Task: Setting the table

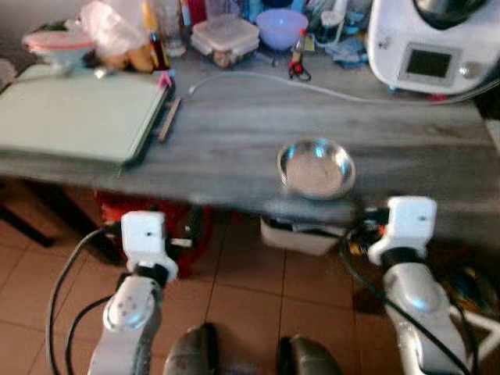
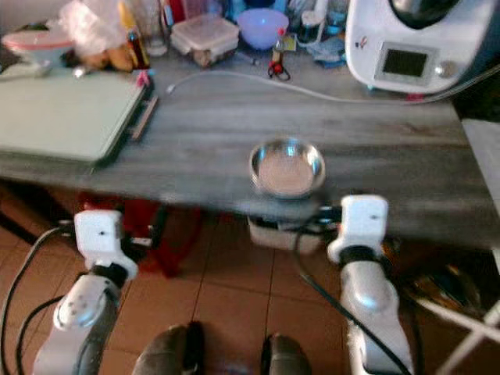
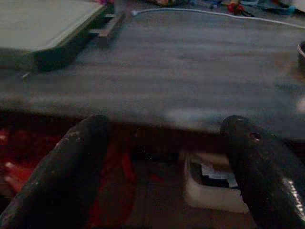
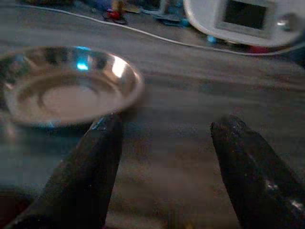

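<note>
Right now a shallow steel bowl [image 1: 316,167] sits empty at the near edge of the grey tabletop [image 1: 234,133], lower centre-right of the head view. Just below it the right tool [image 4: 164,157] hovers at the tabletop's edge, fingers spread wide with nothing between them, the bowl's rim close by one fingertip. Lower left, the left tool [image 3: 167,167] hangs in front of the edge, also open and empty. Upper left lies a pale green board [image 1: 74,113]; along the top sit a lidded container [image 1: 225,37] and a blue bowl [image 1: 281,27], with a white appliance [image 1: 433,43] upper right and a white cable [image 1: 312,86] running across.
</note>
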Tool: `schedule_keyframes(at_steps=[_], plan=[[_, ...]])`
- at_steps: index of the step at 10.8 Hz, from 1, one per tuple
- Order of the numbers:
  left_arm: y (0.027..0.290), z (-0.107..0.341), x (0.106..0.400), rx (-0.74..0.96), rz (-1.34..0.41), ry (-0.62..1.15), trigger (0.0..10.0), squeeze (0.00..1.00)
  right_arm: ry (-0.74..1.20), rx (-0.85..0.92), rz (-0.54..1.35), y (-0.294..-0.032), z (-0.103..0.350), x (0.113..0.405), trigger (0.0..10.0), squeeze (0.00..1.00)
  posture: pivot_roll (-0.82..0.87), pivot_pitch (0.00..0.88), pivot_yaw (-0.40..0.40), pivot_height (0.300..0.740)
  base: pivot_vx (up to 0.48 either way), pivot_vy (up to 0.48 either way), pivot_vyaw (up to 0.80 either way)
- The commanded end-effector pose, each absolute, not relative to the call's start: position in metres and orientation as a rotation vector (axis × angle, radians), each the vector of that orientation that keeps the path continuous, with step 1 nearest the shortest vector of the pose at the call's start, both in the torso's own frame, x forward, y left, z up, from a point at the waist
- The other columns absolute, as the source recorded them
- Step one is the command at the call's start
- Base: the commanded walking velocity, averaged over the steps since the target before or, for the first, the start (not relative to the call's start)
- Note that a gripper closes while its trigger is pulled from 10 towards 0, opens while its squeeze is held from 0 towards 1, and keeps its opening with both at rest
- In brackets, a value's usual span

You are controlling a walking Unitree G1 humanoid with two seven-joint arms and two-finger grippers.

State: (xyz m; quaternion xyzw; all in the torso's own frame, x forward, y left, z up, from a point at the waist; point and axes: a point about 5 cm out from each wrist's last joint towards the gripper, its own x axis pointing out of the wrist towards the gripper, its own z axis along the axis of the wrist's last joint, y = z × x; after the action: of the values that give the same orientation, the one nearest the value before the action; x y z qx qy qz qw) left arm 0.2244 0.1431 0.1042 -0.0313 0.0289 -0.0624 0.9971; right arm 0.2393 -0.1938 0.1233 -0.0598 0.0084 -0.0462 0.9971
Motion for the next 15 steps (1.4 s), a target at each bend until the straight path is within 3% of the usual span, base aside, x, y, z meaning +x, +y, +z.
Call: schedule_keyframes(at_steps=[1,3,6,9,12,15], plan=[[0.144,0.106,0.223,-0.065,-0.109,0.056,10.0,0.0,0.012,-0.102,-0.123,-0.195,0.123,0.241,10.0,0.0,-0.02,0.087,0.017,0.74,-0.356,0.0,0.0],[0.146,0.105,0.224,-0.069,-0.099,0.057,10.0,0.0,-0.007,-0.081,-0.081,-0.184,0.127,0.246,10.0,0.0,-0.02,0.073,0.019,0.74,-0.366,0.0,0.0],[0.144,0.102,0.223,-0.077,-0.11,0.069,10.0,0.0,-0.011,-0.04,-0.119,-0.187,0.124,0.246,10.0,0.0,-0.02,0.034,0.039,0.74,-0.372,0.0,0.0],[0.142,0.102,0.225,-0.079,-0.124,0.069,10.0,0.0,-0.018,-0.029,-0.106,-0.185,0.124,0.248,10.0,0.0,-0.03,0.045,0.041,0.74,-0.369,0.0,-0.53],[0.139,0.109,0.225,-0.069,-0.156,0.023,10.0,0.0,-0.044,-0.021,-0.069,-0.179,0.131,0.256,10.0,0.0,-0.02,0.065,0.031,0.74,0.0,0.0,0.0],[0.137,0.112,0.225,-0.081,-0.162,0.012,10.0,0.0,-0.051,-0.014,-0.032,-0.172,0.132,0.259,10.0,0.0,-0.02,0.073,0.025,0.74,0.0,-0.455,0.0]])
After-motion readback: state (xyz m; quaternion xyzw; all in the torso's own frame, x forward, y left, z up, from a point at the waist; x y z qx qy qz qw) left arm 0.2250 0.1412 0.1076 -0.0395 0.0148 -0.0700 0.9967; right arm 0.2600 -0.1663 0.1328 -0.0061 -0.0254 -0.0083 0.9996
